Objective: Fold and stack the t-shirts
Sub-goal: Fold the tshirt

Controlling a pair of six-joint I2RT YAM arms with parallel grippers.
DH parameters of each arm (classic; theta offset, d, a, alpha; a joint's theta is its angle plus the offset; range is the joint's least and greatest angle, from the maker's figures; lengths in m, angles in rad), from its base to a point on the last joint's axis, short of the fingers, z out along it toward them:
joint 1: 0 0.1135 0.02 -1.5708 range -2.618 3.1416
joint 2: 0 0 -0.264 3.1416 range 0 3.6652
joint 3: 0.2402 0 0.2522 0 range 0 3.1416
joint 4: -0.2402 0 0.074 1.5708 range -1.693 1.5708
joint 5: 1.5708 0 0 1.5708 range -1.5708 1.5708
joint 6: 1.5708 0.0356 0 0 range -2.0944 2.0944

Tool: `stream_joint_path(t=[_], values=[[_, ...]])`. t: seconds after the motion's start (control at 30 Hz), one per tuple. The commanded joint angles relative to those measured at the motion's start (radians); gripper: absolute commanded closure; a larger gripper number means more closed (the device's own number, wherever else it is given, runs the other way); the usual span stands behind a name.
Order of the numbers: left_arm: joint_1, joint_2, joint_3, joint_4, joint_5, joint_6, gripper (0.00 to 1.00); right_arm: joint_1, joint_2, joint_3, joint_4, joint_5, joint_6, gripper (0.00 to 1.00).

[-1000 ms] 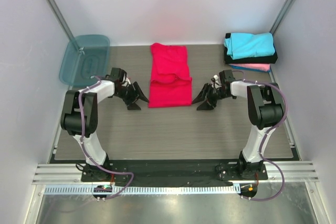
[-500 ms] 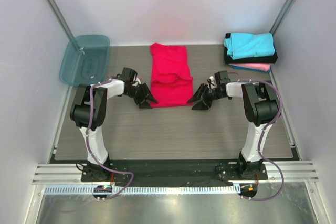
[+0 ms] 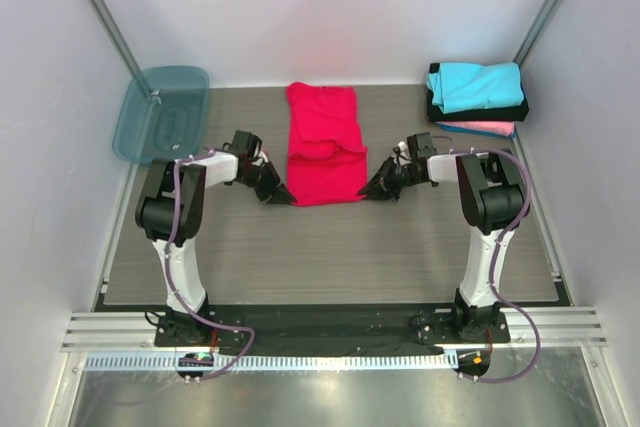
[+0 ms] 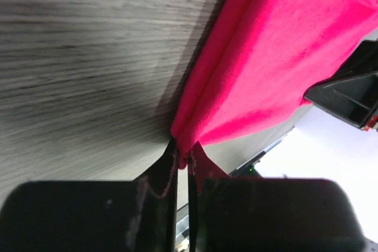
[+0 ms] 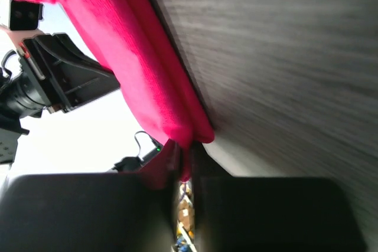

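Red t-shirt point(image 3: 322, 147), in left claw point(image 3: 285, 195), right claw point(image 3: 370, 190)

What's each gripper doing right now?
Left gripper: closed on the red t-shirt, near left corner.
Right gripper: closed on the red t-shirt, near right corner.

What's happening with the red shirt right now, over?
Both shut: left tool and right tool, each pinching a near corner of the red t-shirt. Shirt lying flat. Folded stack far right, out of the way.
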Motion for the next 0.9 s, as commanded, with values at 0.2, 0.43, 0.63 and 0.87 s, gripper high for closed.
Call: stream_joint_path(t=[0.2, 0.43, 0.63, 0.87], values=[[0.002, -0.122, 0.021, -0.066, 0.006, 0.074, 0.99, -0.002, -0.106, 0.02, -0.07, -0.037, -0.061, 0.99], [-0.004, -0.3, 0.029, -0.164, 0.012, 0.137, 1.0, -0.021, -0.28, -0.018, -0.191, -0.056, -0.147, 0.99], [-0.027, -0.398, -0.027, -0.169, -0.009, 0.145, 1.0, -0.019, -0.378, -0.037, -0.197, -0.05, -0.153, 0.99], [-0.054, -0.507, -0.091, -0.193, -0.044, 0.174, 1.0, -0.013, -0.456, -0.034, -0.223, -0.039, -0.179, 0.99]])
